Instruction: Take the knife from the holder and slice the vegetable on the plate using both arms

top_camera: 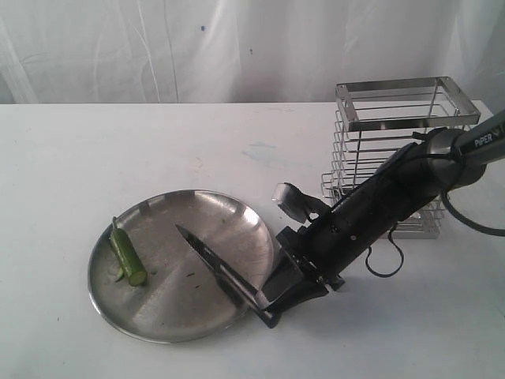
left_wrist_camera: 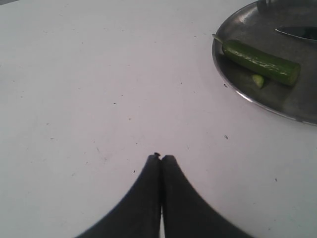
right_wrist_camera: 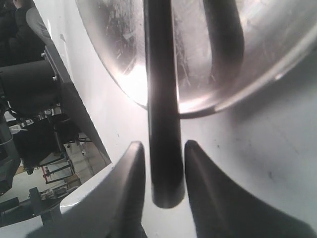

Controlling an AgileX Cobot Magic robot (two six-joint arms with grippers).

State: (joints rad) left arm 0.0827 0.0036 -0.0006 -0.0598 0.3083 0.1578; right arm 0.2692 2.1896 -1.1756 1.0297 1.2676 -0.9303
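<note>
Knife [top_camera: 211, 262] handle lies between my right gripper [right_wrist_camera: 164, 146] fingers, clamped or loose I can't tell, blade on the plate [top_camera: 150, 320]; left gripper [left_wrist_camera: 161, 157] pressed together over white table [left_wrist_camera: 89, 89].

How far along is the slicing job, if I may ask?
Done: the knife is out of the holder, blade over the plate. In hand: its handle sits in the right tool, grip unclear. Remaining: most of the vegetable, one slice beside it; the left tool is shut, off the plate.
</note>
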